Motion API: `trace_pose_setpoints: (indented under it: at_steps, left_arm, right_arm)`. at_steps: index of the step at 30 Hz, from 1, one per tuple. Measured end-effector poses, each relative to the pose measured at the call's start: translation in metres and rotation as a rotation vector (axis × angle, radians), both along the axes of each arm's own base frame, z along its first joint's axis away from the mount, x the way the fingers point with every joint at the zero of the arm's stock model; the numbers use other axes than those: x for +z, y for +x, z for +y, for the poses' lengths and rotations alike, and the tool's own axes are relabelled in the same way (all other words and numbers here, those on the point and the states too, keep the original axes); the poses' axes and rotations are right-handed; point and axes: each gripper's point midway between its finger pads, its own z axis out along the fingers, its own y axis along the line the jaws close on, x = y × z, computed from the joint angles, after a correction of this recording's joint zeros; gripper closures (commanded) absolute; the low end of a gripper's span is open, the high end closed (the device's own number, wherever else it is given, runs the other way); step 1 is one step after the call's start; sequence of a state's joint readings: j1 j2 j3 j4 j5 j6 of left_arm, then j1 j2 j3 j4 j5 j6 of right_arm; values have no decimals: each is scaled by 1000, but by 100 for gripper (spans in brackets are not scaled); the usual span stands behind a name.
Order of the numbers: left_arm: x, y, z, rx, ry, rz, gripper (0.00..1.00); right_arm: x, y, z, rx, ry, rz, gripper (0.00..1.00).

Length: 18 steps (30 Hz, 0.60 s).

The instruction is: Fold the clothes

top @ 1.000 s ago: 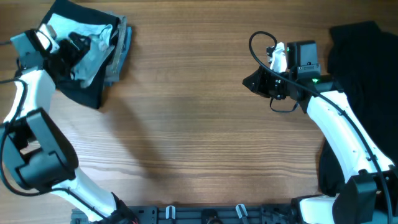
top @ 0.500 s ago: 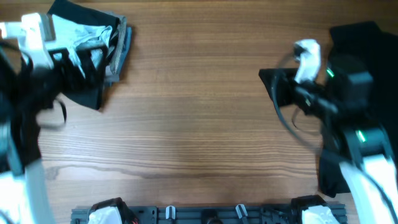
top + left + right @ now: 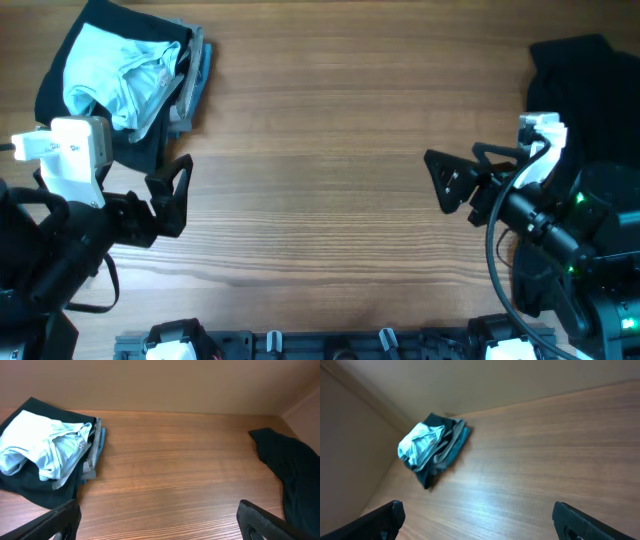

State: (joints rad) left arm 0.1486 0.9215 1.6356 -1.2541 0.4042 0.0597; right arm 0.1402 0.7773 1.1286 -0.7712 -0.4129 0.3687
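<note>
Clothes (image 3: 150,130) held: none; left gripper (image 3: 177,195) and right gripper (image 3: 438,180) are wide open, empty.
Where: piled at the table's (image 3: 320,150) far left corner, blue shirt (image 3: 105,75) bunched on top.
Black cloth (image 3: 575,90): right edge, looks unfolded.
Left to do: most of the folding, I think.
Views: right wrist shows only the pile; left wrist shows both.

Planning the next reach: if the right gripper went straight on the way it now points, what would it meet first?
Probably the bare table. The open right gripper aims across and down at plain wood. The clothes pile sits off to the side of that line, though depth is hard to judge.
</note>
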Motion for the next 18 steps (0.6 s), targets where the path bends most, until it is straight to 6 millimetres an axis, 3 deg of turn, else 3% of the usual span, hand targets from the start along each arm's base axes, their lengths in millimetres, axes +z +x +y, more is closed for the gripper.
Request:
trace_pose_setpoints:
  at_steps: [4,8,9,12,14,16,18]
  left_arm:
    - [0,0,1,3,2,0,0]
    - [0,0,1,5,8,-4,0]
    - [0,0,1,5,8,-3,0]
    - [0,-1,2,8,10,-4,0]
    - [0,-1,2,8,9,-1,0]
    - [0,-1,2,7,10,-3,0]
    - [0,-1,2,8,10,-3,0]
  right_arm:
    - [27,8,1,69,-192,-305,0]
    - [-4,-18,-12,46,-339,-495,0]
    - [-36,-28,-16,41,-363,-498,0]
    - [-89,-34,-19,27,-384,-551,0]
    - [-114,-31,-19,14,-386,-601,0]
    - [-126,-24,-18,1,-382,-657,0]
    - [-157,-15,-17,4,-386,-642,0]
